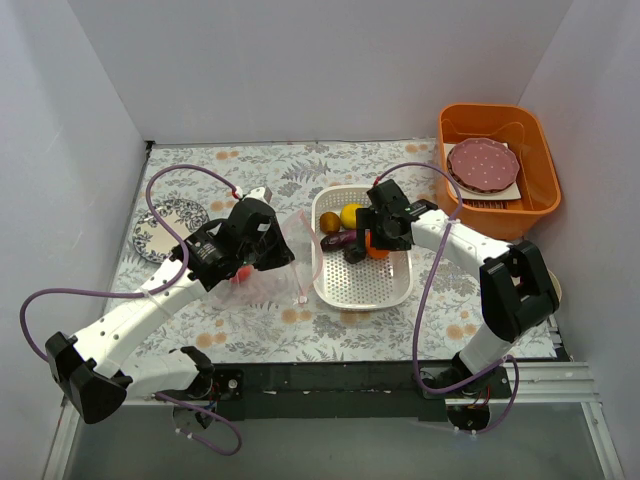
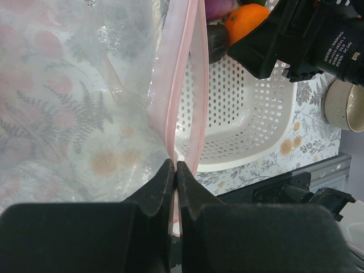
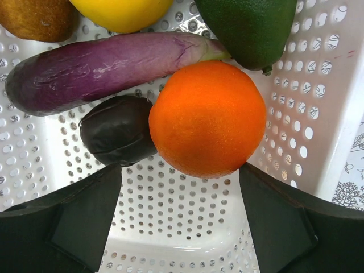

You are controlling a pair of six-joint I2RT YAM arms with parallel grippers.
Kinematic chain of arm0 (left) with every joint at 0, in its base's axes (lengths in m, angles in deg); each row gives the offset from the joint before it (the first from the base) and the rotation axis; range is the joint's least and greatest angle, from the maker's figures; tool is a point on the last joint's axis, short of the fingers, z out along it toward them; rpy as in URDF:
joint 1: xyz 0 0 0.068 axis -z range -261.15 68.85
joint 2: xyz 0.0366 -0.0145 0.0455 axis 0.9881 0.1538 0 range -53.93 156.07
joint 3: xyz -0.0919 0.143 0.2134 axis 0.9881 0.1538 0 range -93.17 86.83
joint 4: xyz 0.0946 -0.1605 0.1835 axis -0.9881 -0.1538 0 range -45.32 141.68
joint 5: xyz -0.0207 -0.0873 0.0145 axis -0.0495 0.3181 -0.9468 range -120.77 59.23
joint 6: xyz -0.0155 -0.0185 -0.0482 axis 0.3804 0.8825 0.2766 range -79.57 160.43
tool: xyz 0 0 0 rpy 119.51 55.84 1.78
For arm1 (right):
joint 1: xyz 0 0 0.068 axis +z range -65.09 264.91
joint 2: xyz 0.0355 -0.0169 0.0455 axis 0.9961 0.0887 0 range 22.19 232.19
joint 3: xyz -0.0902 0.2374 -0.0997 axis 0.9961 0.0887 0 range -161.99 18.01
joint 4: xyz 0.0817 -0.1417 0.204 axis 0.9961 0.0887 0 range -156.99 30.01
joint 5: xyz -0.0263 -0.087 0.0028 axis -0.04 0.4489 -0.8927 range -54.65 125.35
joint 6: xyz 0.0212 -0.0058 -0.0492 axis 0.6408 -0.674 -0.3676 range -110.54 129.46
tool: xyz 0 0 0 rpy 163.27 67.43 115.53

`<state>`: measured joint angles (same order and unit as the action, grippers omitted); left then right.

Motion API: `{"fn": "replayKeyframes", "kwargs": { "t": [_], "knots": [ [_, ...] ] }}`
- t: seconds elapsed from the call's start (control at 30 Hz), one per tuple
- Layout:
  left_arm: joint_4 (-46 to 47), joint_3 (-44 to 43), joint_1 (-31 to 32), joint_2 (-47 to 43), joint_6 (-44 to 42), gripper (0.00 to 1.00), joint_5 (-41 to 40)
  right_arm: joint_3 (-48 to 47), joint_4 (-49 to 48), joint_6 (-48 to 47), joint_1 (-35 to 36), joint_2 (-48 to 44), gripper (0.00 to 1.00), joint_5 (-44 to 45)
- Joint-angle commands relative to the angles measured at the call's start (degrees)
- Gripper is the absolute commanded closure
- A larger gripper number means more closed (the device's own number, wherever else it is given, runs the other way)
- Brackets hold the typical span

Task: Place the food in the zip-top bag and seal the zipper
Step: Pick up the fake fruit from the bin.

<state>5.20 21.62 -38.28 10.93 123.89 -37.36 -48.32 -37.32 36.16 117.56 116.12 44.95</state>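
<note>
The orange (image 3: 207,119) lies in the white basket (image 3: 324,85) beside the eggplant (image 3: 102,68). My right fingers (image 3: 85,216) are spread wide near it, holding nothing. My left fingers (image 2: 154,193) are pinched tight on the zipper (image 2: 173,85) of the zip-top bag (image 1: 285,275), which is on the surface (image 1: 250,340) beside the basket.

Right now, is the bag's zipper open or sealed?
Open. In the left wrist view the two pink strips of the zipper spread apart above where the left gripper pinches them.
</note>
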Motion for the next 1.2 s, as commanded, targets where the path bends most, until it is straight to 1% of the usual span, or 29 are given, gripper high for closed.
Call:
{"fn": "replayKeyframes", "kwargs": {
  "t": [0.0,0.13,0.23,0.37,0.57,0.73,0.83,0.87,0.97,1.0,1.1,1.17],
  "knots": [
    [-0.1,0.8,0.1,-2.1,0.2,1.00,-0.1,-2.8,-1.5,-0.2,-0.1,-0.1,0.09,2.3],
    [0.1,0.7,0.1,-2.2,0.1,1.00,-0.3,-3.2,-2.2,1.3,-0.3,-0.9,0.09,3.7],
    [0.2,1.1,0.1,-2.3,0.2,1.00,0.0,-2.7,-3.1,3.4,-0.4,-1.5,0.09,6.5],
    [0.3,1.2,0.1,-2.4,0.3,1.00,0.7,-3.6,-3.0,4.5,-0.6,0.5,0.09,8.6],
    [-0.1,0.6,0.1,-2.2,-0.1,1.00,0.3,-4.1,-2.5,5.1,-0.8,3.2,0.10,7.8],
    [0.1,1.0,0.1,-2.5,0.3,1.00,0.7,-3.1,-2.7,4.9,-0.8,2.8,0.16,6.9],
    [0.9,1.0,0.1,-2.7,0.4,1.00,1.1,-0.8,-4.2,4.7,-0.8,1.3,0.26,5.9],
    [1.0,0.9,0.0,-2.5,0.4,1.00,1.2,0.1,-4.6,4.5,-0.8,0.9,0.33,5.8],
    [1.2,0.4,0.1,-1.6,-0.2,1.00,0.8,1.9,-5.3,4.2,-0.8,-0.8,0.44,4.7],
    [0.9,0.2,0.0,-1.3,-0.3,1.00,0.7,2.4,-5.5,4.2,-0.8,-1.2,0.46,4.4],
    [0.9,-0.2,0.1,-0.9,-0.4,1.00,0.8,4.5,-5.4,4.1,-0.7,-3.3,0.48,3.6],
    [1.1,0.0,0.0,-1.1,-0.3,1.00,1.0,5.9,-6.2,4.1,-0.8,-5.6,0.49,1.3]
  ]
}}
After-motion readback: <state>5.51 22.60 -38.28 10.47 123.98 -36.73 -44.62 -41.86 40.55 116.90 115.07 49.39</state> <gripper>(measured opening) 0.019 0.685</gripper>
